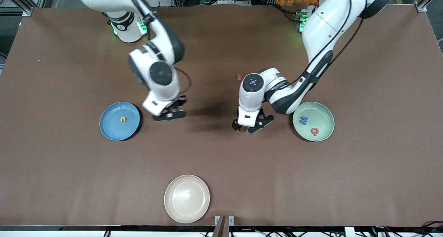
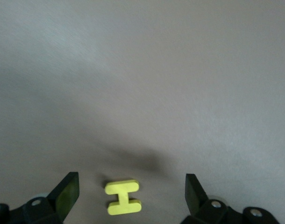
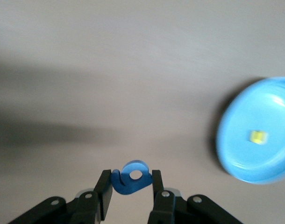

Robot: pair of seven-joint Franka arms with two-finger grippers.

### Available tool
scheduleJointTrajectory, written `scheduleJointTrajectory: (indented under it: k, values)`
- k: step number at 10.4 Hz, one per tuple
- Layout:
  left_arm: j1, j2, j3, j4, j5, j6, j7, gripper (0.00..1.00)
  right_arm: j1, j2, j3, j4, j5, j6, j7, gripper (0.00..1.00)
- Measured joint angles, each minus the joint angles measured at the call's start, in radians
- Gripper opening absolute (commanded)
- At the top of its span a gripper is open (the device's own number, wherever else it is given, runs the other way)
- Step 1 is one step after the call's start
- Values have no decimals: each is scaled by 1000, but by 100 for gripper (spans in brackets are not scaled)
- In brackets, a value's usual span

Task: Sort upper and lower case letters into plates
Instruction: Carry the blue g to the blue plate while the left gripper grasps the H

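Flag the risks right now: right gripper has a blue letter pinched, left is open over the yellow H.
1. The right gripper pinches the small blue letter only at its edges, above bare table; it could slip or twist before reaching the blue plate.
2. The left gripper is open around the flat yellow H; closing too high could miss it.
3. Both wrists work near the table's middle, so crossing paths could collide.
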Motion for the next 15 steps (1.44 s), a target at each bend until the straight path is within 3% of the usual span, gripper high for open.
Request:
scheduleJointTrajectory:
  k: [1, 2, 4, 5, 6, 8, 11, 12, 13, 14, 15]
  values:
    - [-13, 16, 7, 13, 0, 0, 6, 100, -56, -14, -29, -24, 1, -21, -68, 0]
    - [-12, 24, 9, 20, 0, 0, 12, 79, -95, -17, -67, -43, 2, -24, -127, 0]
    - [-5, 34, 16, 22, 0, 0, 21, 74, -144, -17, -142, -86, 3, -21, -213, 0]
    - [-3, 40, 16, 23, -2, 0, 21, 74, -160, -17, -169, -109, 4, -8, -248, 27]
    - [-4, 41, 16, 24, -10, 0, 21, 74, -175, -16, -180, -126, 4, 13, -279, 99]
    - [-6, 41, 16, 25, -31, -1, 21, 74, -201, -17, -183, -145, 4, 48, -326, 100]
    - [-23, 41, 13, 26, -65, -2, 19, 52, -202, -73, -180, -137, 7, 57, -337, 100]
    - [-24, 41, 13, 27, -66, -2, 18, 42, -189, -116, -175, -133, 29, 52, -340, 100]
    - [-24, 41, 11, 30, -69, -1, 18, 11, -158, -159, -170, -129, 80, 35, -329, 100]
    - [-24, 41, 9, 33, -69, -2, 18, 0, -117, -193, -156, -124, 134, 18, -286, 100]
    - [-25, 41, 9, 34, -69, -2, 18, 0, -80, -219, -116, -120, 157, 14, -204, 100]
